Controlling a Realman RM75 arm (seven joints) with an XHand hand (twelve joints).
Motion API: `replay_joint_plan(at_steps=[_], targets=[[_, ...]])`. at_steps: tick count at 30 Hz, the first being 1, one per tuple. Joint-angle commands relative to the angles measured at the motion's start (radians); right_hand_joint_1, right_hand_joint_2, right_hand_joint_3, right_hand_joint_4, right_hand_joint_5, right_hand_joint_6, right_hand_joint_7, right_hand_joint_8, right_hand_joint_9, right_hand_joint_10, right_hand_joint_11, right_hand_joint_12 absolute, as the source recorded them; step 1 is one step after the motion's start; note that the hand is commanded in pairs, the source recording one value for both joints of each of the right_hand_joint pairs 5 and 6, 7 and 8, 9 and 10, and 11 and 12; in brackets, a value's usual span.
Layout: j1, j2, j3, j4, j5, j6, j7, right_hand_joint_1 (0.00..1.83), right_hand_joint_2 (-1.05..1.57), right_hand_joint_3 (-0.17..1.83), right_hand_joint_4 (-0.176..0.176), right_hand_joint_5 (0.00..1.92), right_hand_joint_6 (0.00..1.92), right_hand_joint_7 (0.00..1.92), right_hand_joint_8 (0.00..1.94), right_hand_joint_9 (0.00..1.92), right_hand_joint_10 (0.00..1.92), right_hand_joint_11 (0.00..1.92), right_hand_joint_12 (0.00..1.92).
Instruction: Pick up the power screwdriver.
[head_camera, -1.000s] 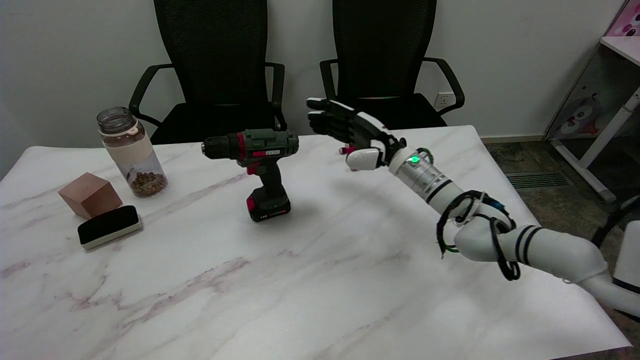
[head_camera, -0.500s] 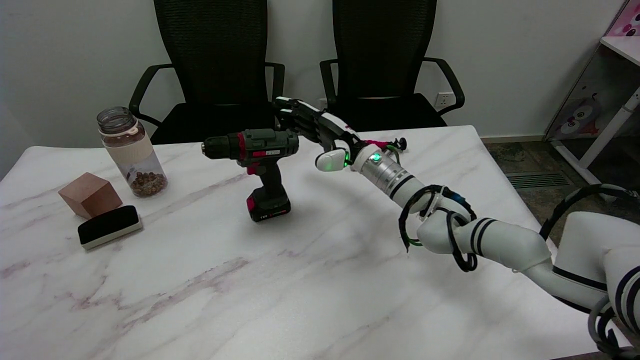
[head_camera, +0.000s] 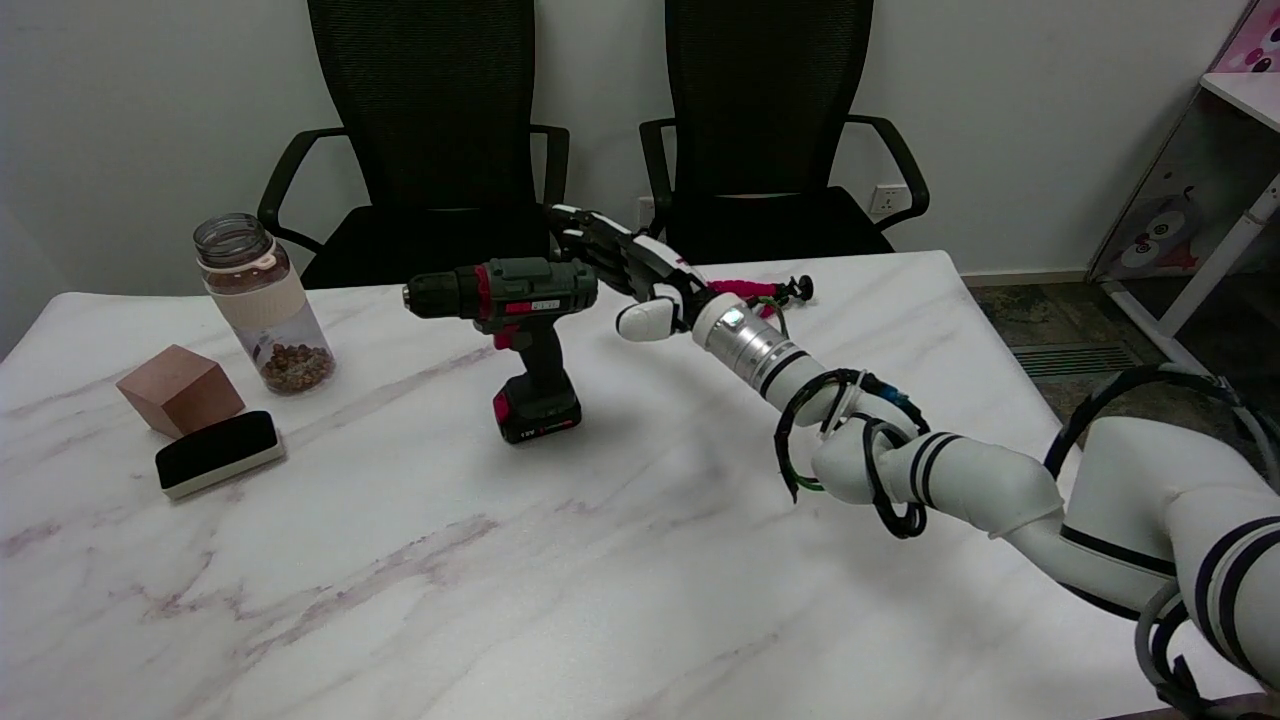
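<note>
The power screwdriver (head_camera: 520, 330) stands upright on its battery base in the middle of the counter (head_camera: 420, 580), toward the far edge, with its chuck pointing at the counter's left edge. It stands where it did in both earlier frames.

The right robot hand (head_camera: 630, 275) has changed most. A second ago it hung well to the right of the tool, over the far part of the counter. Half a second ago it had swung in close behind the rear of the motor housing. Now it sits slightly nearer and lower, with its dark fingers (head_camera: 585, 235) stretched out and apart just beside the back end of the housing. Whether they touch it cannot be told. The white thumb (head_camera: 645, 320) juts toward the handle but stays apart from it. The robot hand holds nothing.

Near the left edge, the jar (head_camera: 255, 300), the wooden cube (head_camera: 180, 388) and the black-topped eraser (head_camera: 218, 452) are unmoved. A red-and-black tool (head_camera: 765, 290) lies by the far edge behind the wrist.
</note>
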Motion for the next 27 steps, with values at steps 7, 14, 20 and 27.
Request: replay_joint_plan(at_steps=[7,14,20,27], targets=[[-0.024,-0.096,-0.005,0.089,0.004,-0.036,0.006,0.91,-0.78,0.9,0.176,0.15,0.15,0.15,0.15,0.2,0.2,0.11,0.11],[-0.04,-0.104,-0.006,0.077,0.004,-0.036,0.006,0.9,-0.78,0.87,0.176,0.15,0.15,0.15,0.15,0.21,0.21,0.12,0.12],[-0.042,-0.123,-0.006,0.075,-0.003,-0.03,0.006,0.91,-0.78,0.87,0.176,0.15,0.15,0.15,0.15,0.21,0.21,0.13,0.13],[-0.04,-0.139,-0.006,0.065,-0.005,-0.034,-0.005,0.91,-0.76,0.85,0.176,0.17,0.17,0.17,0.17,0.21,0.21,0.13,0.13]])
